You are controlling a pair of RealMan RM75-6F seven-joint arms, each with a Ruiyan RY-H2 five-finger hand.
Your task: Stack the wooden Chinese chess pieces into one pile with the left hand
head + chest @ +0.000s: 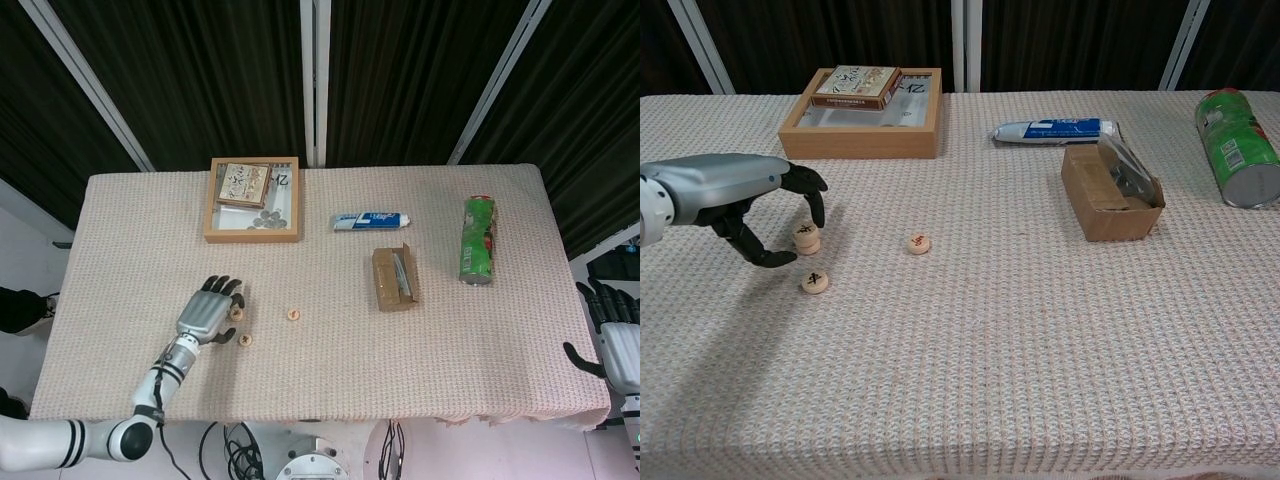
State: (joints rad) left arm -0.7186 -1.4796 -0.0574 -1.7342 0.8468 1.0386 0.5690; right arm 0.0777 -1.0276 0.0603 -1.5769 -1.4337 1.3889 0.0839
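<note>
A small stack of two wooden chess pieces stands on the cloth at the left. One loose piece lies just in front of it. Another loose piece lies to the right. My left hand hovers just left of the stack with its fingers spread and curved, holding nothing and clear of the stack. My right hand hangs off the table's right edge, fingers apart, empty.
A wooden tray with a card box stands at the back left. A toothpaste tube, an open cardboard box and a green can lie to the right.
</note>
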